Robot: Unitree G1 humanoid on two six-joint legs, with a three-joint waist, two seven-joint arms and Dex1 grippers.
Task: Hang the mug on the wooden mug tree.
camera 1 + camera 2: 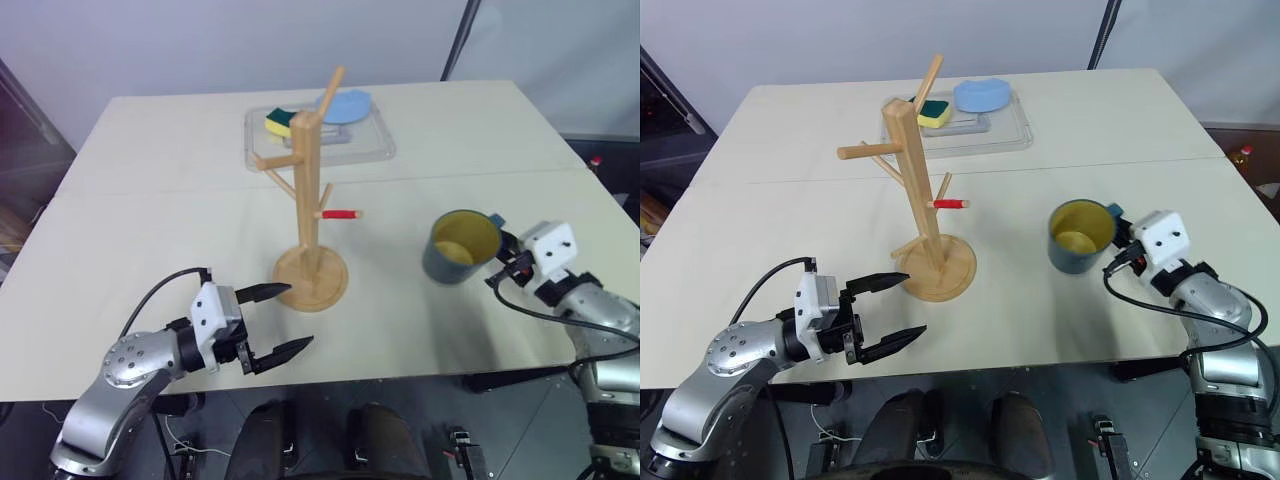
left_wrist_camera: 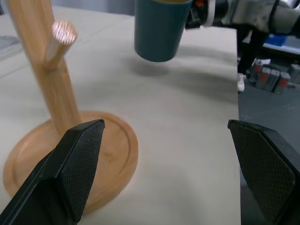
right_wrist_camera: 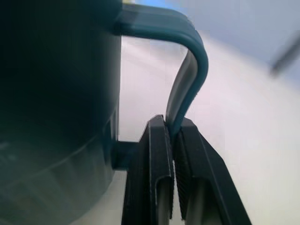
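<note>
Pale counter (image 1: 150, 230), seam across far part. Clear tray (image 1: 372, 142) at far side holds yellow-green sponge (image 1: 278, 122), blue bowl-like item (image 1: 345, 105). Dark pole (image 1: 459, 38) behind counter

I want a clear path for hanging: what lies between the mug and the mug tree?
Nothing: bare tabletop separates the mug from the wooden mug tree, as the left eye view shows.

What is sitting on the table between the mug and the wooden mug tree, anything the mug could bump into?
Nothing visible. The mug, held by its handle in the right tool, has bare table between it and the wooden mug tree. The left tool hovers open near the tree's base, on the robot's side, off that line.
</note>
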